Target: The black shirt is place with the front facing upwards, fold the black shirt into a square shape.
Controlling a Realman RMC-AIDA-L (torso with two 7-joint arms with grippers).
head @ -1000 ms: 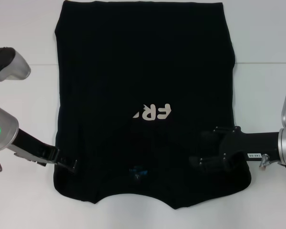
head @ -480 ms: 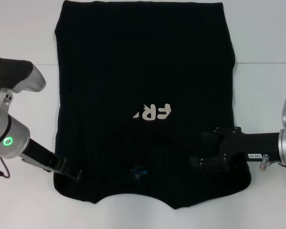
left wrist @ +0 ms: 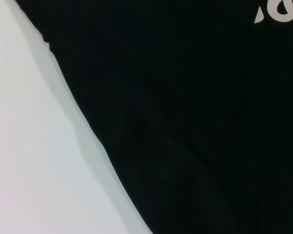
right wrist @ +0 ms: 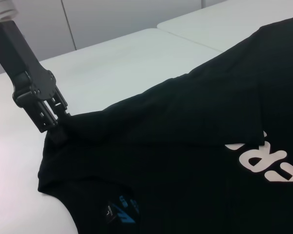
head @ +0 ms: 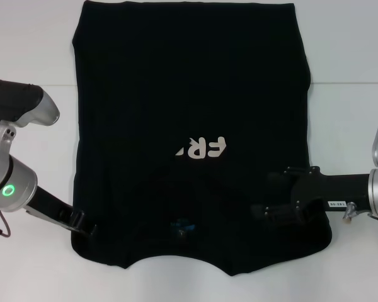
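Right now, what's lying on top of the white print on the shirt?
A folded-over layer of the shirt covers part of the print; only "FR" shows, the rest is hidden. The left gripper is at the shirt's edge, the right gripper over the shirt, neither on the print.

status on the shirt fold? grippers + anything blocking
Left gripper closing on the black shirt at its near left edge. Right gripper open above the near right part. Shirt flat on the table, print up. Nothing blocking.

Setting: lab (robot test bench) | evidence: bare white table (head: 38, 50), plain grey wall panels (right wrist: 112, 19)
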